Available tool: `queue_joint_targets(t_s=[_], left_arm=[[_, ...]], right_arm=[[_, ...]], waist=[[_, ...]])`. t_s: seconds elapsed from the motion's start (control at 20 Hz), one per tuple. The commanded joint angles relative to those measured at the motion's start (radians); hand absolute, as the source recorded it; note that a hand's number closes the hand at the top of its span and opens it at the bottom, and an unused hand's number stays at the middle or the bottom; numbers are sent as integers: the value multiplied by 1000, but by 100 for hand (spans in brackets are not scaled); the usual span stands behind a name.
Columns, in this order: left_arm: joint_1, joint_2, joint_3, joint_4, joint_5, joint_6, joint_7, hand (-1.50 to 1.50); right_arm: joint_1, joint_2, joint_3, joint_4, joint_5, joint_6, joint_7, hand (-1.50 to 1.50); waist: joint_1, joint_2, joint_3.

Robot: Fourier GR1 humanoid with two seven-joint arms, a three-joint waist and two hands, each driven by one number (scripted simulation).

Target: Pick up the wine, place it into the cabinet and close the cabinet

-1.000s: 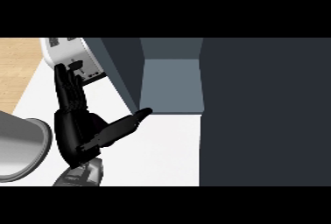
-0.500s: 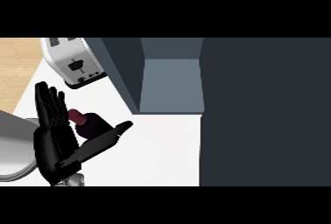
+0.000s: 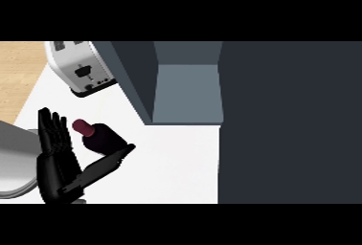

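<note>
A dark wine bottle with a maroon capped neck (image 3: 96,135) stands on the white counter top (image 3: 176,162), at the lower left of the head view. A black hand (image 3: 62,165) is at the bottle: its straight fingers rise along the bottle's left side and its thumb stretches out beneath the bottle's base, so the hand is spread and not curled round the bottle. Whether fingers or thumb actually touch the bottle cannot be told. Which of the robot's hands this is cannot be told either, and no other hand shows.

The open grey cabinet (image 3: 185,91) lies up and to the right of the bottle, well apart from it; its pale grey inner floor shows nothing on it. Its dark door panel (image 3: 290,119) fills the view's right side. A white toaster with a black base (image 3: 79,67) stands just left of the cabinet. A grey rounded object (image 3: 16,158) sits at the left edge, beside the hand.
</note>
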State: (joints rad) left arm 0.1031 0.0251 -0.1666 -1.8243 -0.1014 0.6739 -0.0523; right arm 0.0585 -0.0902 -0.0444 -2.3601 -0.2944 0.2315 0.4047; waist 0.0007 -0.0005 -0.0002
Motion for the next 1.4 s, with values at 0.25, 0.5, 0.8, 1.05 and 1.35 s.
queue_joint_targets(t_s=[0.25,0.5,0.8,1.05,1.35], left_arm=[[75,-14,82,121,118,-87,-199,-150],[53,-23,128,257,163,-135,-277,-150],[64,-18,164,321,213,-206,-348,-150],[43,-24,161,358,229,-189,-349,-150],[-10,29,274,569,319,-334,-497,-150]], right_arm=[[1,6,14,-32,7,1,37,-150],[3,-25,-57,-29,-71,29,40,-150],[-48,26,65,-40,56,-35,78,-150],[54,43,45,-59,42,1,21,-150],[20,41,71,-75,71,-7,45,-150]], waist=[[0,0,0],[-2,0,0],[0,0,0],[-2,0,0],[-1,0,0]])
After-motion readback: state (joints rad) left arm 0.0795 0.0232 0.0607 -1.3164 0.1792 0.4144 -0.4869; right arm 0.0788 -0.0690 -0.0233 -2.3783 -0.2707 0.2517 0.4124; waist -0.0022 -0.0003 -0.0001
